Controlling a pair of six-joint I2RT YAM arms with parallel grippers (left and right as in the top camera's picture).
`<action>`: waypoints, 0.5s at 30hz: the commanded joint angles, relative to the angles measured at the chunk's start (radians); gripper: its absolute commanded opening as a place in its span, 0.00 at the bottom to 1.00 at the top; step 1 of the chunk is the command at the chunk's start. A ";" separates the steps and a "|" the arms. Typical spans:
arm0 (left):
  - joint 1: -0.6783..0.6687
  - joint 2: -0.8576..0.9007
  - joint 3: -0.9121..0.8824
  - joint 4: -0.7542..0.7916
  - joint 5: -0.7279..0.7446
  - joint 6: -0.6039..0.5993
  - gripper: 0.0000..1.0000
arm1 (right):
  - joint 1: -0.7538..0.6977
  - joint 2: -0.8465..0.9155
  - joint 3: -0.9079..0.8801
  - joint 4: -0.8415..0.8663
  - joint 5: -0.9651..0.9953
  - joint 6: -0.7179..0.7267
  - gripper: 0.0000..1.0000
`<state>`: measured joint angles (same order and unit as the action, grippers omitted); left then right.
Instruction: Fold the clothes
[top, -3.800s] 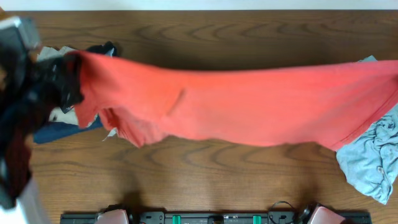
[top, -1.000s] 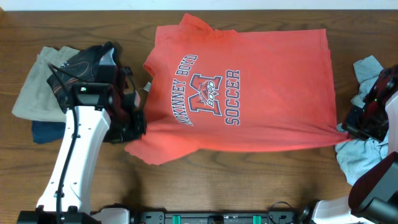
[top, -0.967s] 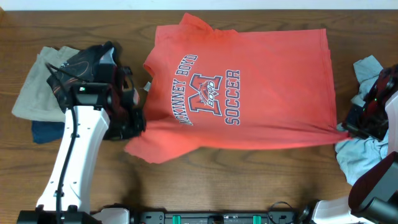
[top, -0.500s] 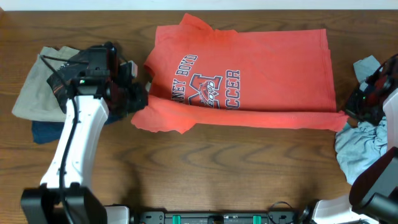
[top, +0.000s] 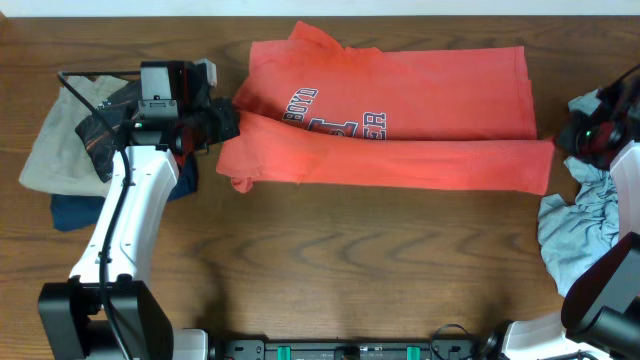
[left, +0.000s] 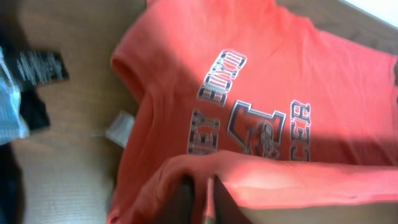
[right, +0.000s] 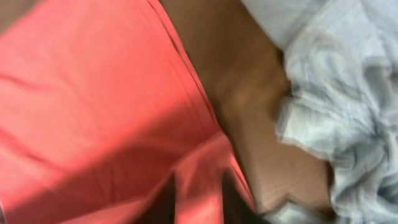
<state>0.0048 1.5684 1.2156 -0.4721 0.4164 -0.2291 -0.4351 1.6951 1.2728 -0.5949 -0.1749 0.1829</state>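
Coral-red T-shirt (top: 400, 90) near edge now folded over lettering (top: 335, 118) (half hidden)

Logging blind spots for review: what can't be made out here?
Overhead: the red T-shirt, lettering half hidden under its folded-up side.
Left wrist: left gripper cut off by the bottom edge; grip unclear.
Right wrist: blurred; right gripper, grip unclear.
Overhead: pale blue shirt cut by the right edge.
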 joint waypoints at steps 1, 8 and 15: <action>0.002 0.026 -0.006 0.010 0.002 -0.020 0.49 | 0.004 0.007 0.002 0.035 -0.063 0.003 0.39; 0.003 0.045 -0.006 -0.151 -0.039 -0.019 0.56 | 0.004 0.007 -0.014 -0.044 -0.031 -0.025 0.35; 0.002 0.080 -0.054 -0.283 -0.167 -0.011 0.56 | 0.004 0.007 -0.150 -0.031 -0.005 -0.042 0.31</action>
<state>0.0048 1.6218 1.1934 -0.7475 0.3099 -0.2432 -0.4351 1.6951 1.1820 -0.6415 -0.1936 0.1619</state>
